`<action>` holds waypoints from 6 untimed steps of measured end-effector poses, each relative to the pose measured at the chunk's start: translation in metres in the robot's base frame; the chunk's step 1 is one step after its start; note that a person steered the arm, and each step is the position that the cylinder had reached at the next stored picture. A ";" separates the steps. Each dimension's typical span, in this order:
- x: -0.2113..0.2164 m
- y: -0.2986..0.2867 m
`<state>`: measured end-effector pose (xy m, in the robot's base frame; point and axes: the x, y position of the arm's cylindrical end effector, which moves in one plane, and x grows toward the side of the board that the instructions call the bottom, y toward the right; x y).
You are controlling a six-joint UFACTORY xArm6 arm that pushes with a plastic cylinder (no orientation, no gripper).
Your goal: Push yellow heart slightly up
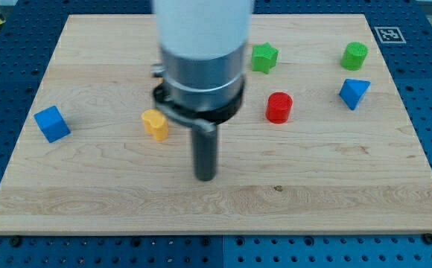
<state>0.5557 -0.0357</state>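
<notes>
Approaching is the step judged to be in hand: my tip [205,177] stands on the bench [126,193] to the view's right of the yellow heart [155,124] and somewhat below it, apart from it, with bare wood between the two. No contact with any block is visible.

Pincer: none fitted; the arm ends in a plain rod, so there is nothing to report as released or clenched.

Location of the task's thing: the yellow heart lies left of the board's centre, just beside the arm's dark collar in this view, well apart from the blue cube [52,123] near the left edge.

Next move, as a judgement: the tip needs to travel toward the view's left and settle directly under the heart, then drive a short stroke toward the view's top. Coming in from the present side would nudge the heart leftward instead, so the detour beneath it matters. The stroke should be brief, as the task asks only for a slight shift.

Edges and room: above the heart a yellow block shows partly from behind the arm, so that lane is not clearly open. The green star [264,56], red cylinder [279,107], blue pyramid-like block [354,93] and green cylinder [354,55] all sit to the view's right, well clear of the path. The bottom edge lies well below the tip, leaving space for the detour
</notes>
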 end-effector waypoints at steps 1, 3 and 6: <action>0.003 -0.053; -0.065 -0.080; -0.080 -0.047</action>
